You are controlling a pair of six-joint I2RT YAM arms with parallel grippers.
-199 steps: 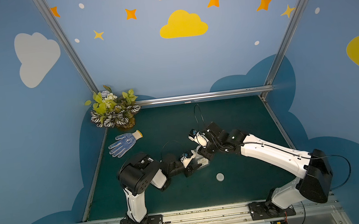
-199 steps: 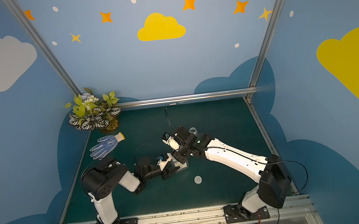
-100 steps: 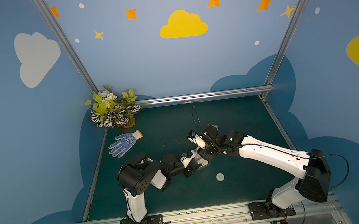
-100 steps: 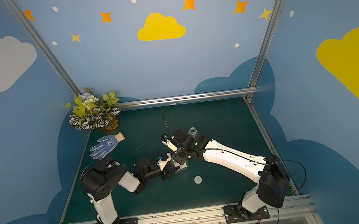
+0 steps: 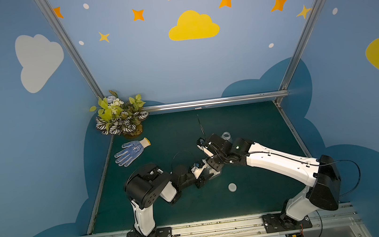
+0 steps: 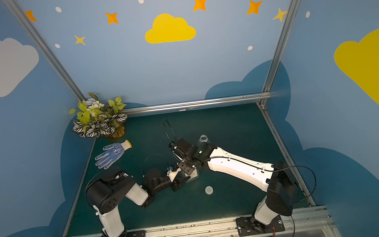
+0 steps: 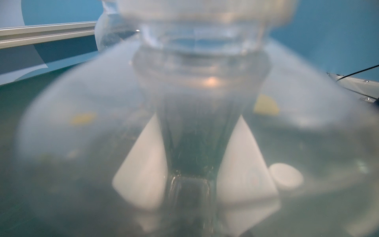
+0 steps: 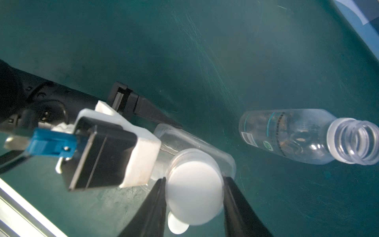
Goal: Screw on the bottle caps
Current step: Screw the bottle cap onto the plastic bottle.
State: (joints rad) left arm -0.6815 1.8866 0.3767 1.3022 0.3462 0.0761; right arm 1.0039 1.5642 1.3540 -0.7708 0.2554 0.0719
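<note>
Two end effectors: both closed, each on its own thing; meeting near the middle of the tabletop [image 5: 252,121]
Right end effector [image 8: 194,179]: fingers pinching the white cap [image 8: 193,197] from opposite sides; reaching down onto it from above
Cap in grip: sitting on the neck of the rectangular bottle [image 8: 180,137]; threads hidden, so how far it has bitten cannot be told
Left end effector [image 5: 206,178]: clamped on the body of that bottle from the side; one black finger flat along its wall
Relation that matters: bottle's long axis roughly upright, running straight down from the right end effector; next move judged a twist about that same axis, with the left arm bracing
Round bottle [image 8: 287,139]: uncapped, apart from the pair; standing just beyond the right wrist in a top view [image 5: 226,135]; nearer the right arm
Loose cap [image 5: 232,187]: flat on the tabletop, near the held bottle, on the robot's side of it
</note>
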